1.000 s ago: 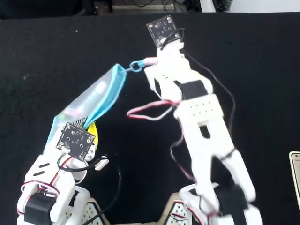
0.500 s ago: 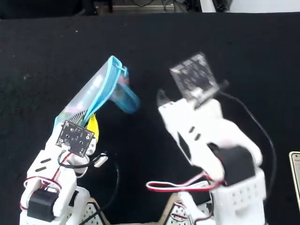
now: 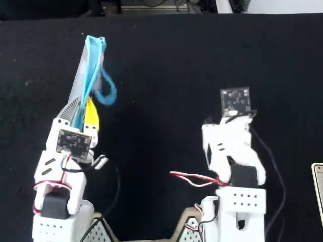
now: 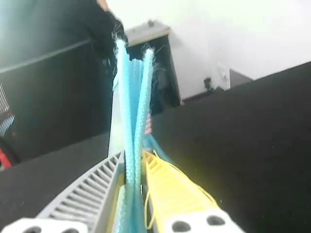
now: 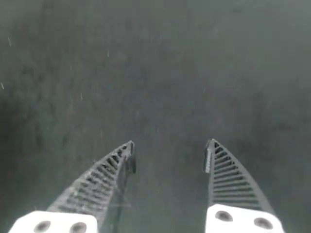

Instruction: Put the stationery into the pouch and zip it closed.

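Observation:
The pouch (image 3: 87, 75), clear with a light blue zipper band, is held up off the black table, its far end pointing away from the arms. My left gripper (image 3: 83, 115) is shut on its near end; in the left wrist view the blue band (image 4: 132, 141) is pinched between the grey and yellow fingers. A blue loop (image 3: 105, 91) dangles beside the pouch. My right gripper (image 5: 169, 151) is open with nothing between its fingers and hangs over bare black table. In the high view the right arm (image 3: 232, 146) is folded back near its base.
The black table (image 3: 202, 55) stretches around both arms. A pale object (image 3: 318, 184) pokes in at the right edge. Red and white cables (image 3: 194, 179) hang by the right arm's base.
My right gripper let go of the zipper pull and drew back toward its base. My left gripper swung the pouch up and to the left, so it now stands nearly straight away from me.

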You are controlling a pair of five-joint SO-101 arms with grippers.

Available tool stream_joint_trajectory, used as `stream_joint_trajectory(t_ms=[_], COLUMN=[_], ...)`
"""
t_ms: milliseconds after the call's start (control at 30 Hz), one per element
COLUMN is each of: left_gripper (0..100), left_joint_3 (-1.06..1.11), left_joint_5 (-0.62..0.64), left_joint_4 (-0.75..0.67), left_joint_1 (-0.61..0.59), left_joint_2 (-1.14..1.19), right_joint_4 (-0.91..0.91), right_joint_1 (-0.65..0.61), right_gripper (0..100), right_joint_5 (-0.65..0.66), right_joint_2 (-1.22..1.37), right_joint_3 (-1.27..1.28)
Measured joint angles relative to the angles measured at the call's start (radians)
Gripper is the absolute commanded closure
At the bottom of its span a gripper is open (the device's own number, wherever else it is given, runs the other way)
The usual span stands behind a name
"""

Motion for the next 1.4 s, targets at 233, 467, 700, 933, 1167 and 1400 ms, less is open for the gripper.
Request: stream_joint_trajectory(t_ms=[233, 467, 700, 933, 1167, 1400], left_gripper=[78, 77, 77, 77, 78, 88], left_joint_3=[0.153, 0.198, 0.198, 0.026, -0.098, -0.089], left_joint_5=[-0.006, 0.107, 0.138, 0.14, 0.14, 0.058], left_joint_4=[-0.063, -0.051, 0.087, 0.19, 0.285, 0.491], left_joint_1=[0.094, 0.141, 0.189, 0.183, 0.135, 0.034], left_joint_2=[0.0, 0.003, -0.005, -0.002, -0.003, -0.012], right_joint_4=[-0.1, -0.186, -0.207, -0.209, -0.209, -0.209], right_joint_1=[-0.04, -0.049, -0.052, -0.052, -0.052, -0.052], right_gripper=[77.9, 77.9, 77.9, 77.9, 77.9, 89.8], right_joint_5=[0.0, 0.0, 0.0, 0.0, 0.0, 0.0], right_joint_2=[0.0, -0.002, -0.005, -0.005, -0.005, -0.005], right_joint_3=[0.184, 0.272, 0.281, 0.281, 0.281, 0.282])
